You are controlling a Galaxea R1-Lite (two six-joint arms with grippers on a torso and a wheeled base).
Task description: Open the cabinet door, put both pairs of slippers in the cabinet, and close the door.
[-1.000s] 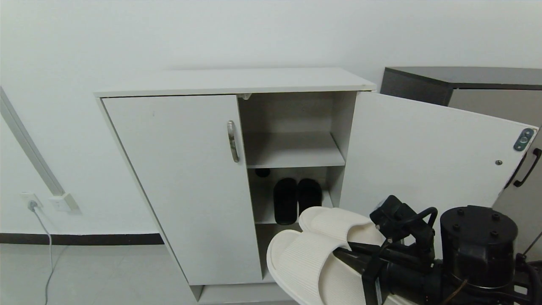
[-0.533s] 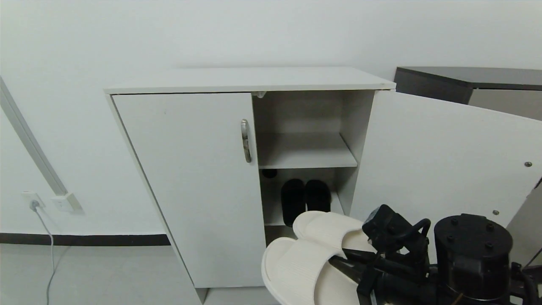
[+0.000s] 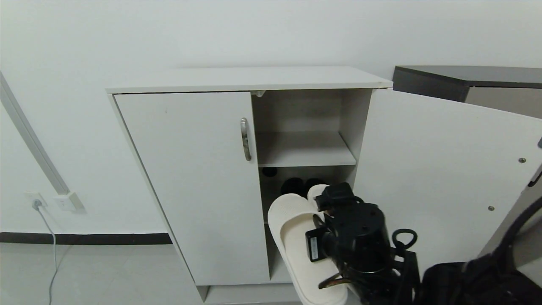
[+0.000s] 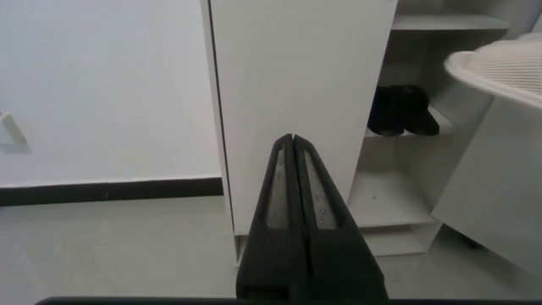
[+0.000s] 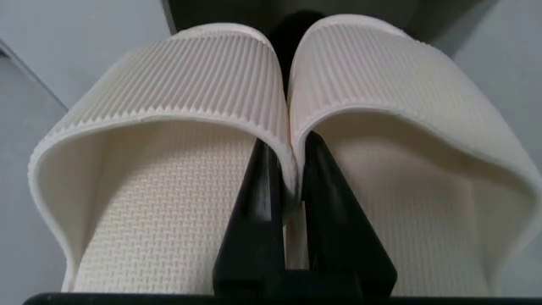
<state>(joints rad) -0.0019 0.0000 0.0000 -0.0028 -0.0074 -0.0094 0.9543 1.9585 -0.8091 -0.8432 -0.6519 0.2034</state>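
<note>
Visibly ribbed cream slippers, rounded toes, waffled insoles.

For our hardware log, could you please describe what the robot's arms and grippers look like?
The left gripper has two long black fingers tapering to a narrow tip, each with a grey speckled inset. The right gripper has similar black fingers. The right arm is black with a rounded joint housing, a white label and looped black cables.

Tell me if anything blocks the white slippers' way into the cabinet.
Nothing visible does. The right door stands open, and the white slippers, clamped in the right gripper, sit just before the opening. The black slippers occupy the middle shelf; the top shelf has room.
</note>
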